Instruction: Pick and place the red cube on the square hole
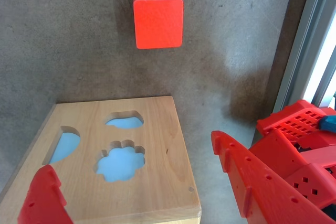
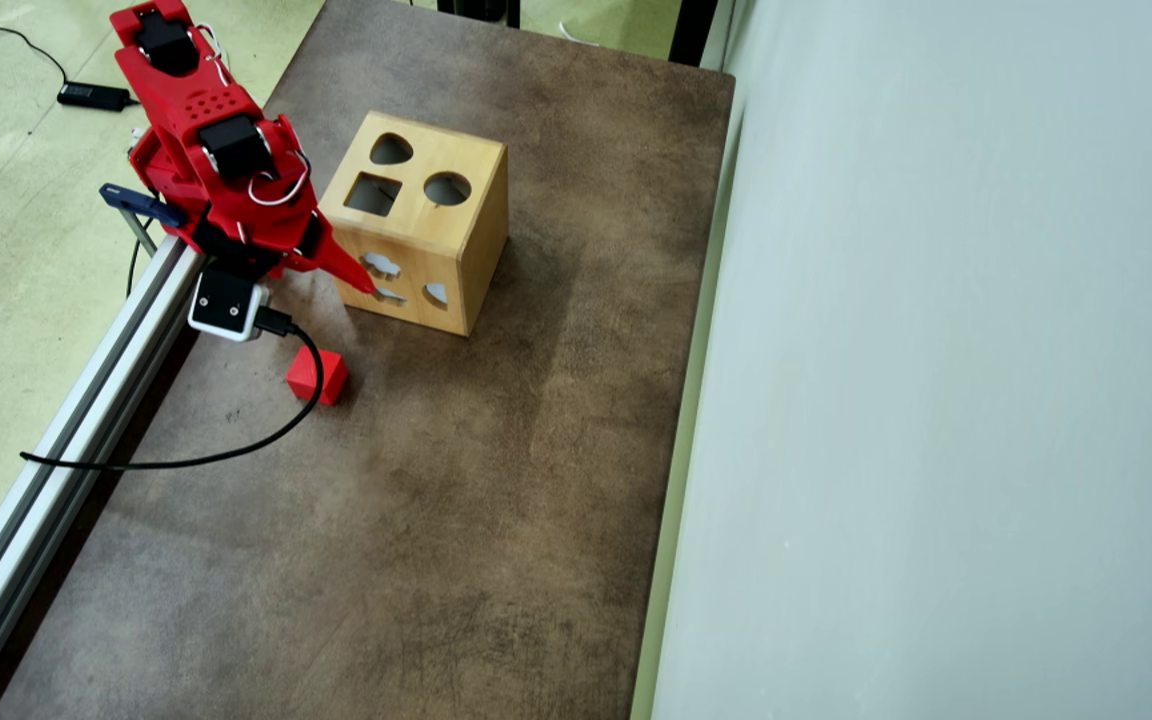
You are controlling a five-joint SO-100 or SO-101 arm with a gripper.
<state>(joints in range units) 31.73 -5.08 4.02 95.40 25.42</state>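
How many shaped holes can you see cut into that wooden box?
6. Three on the wooden box top: a rounded one, the square hole and a round one. Three on the side facing the red cube. One more side face shows no holes; other faces are hidden.

A black cable (image 2: 236,452) crosses the brown table (image 2: 456,520) (aluminium rail (image 2: 56,440) alongside).

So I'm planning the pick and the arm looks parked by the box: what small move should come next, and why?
Probably swing the tool away from the wooden box and lower it toward the red cube. The tool is open and empty beside the box's side face, while the cube lies apart on the table, untouched. The square hole on top is still empty.
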